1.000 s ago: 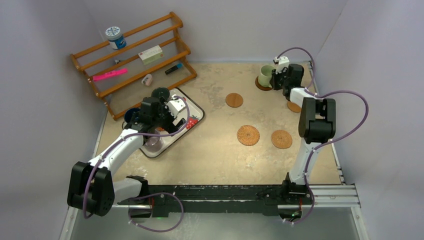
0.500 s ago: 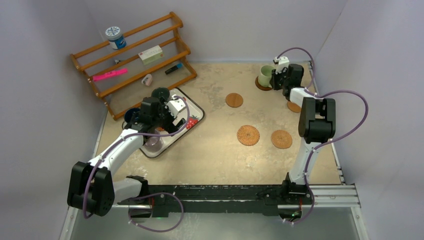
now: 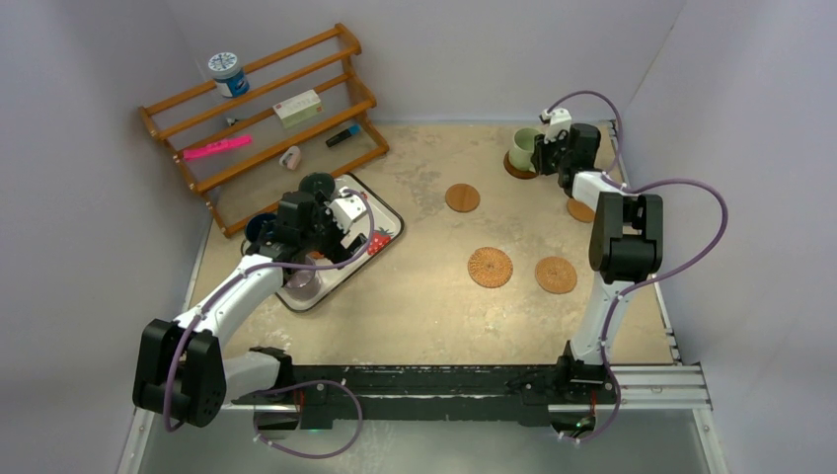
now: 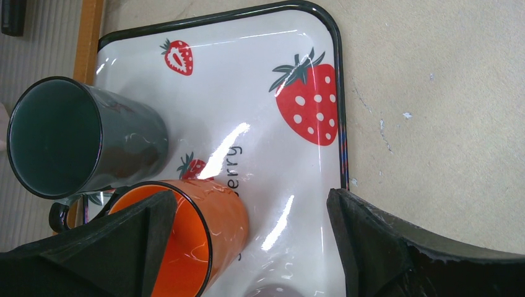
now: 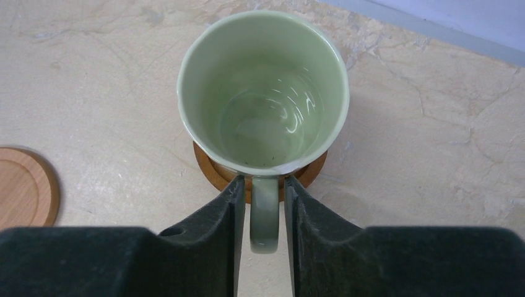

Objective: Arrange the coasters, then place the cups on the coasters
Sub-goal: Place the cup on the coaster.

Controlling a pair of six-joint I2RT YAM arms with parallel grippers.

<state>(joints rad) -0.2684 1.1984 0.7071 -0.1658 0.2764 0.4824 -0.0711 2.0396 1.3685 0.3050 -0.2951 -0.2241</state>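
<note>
Currently I log: strawberry tray [image 4: 260, 49], print reading "berry"; left gripper [image 4: 251, 198] spread wide above its edge, orange cup [image 4: 216, 216] partly between. Well right of tray: pale green cup [image 5: 263, 111] on coaster [image 5: 312, 172], wall [image 5: 464, 25] near; right gripper [image 5: 265, 185] flanks handle [image 5: 265, 232], grip unclear.

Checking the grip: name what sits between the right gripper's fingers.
The handle of the pale green cup, a slim gap on each side; the cup stands on a brown coaster. Seen in the right wrist view.
</note>
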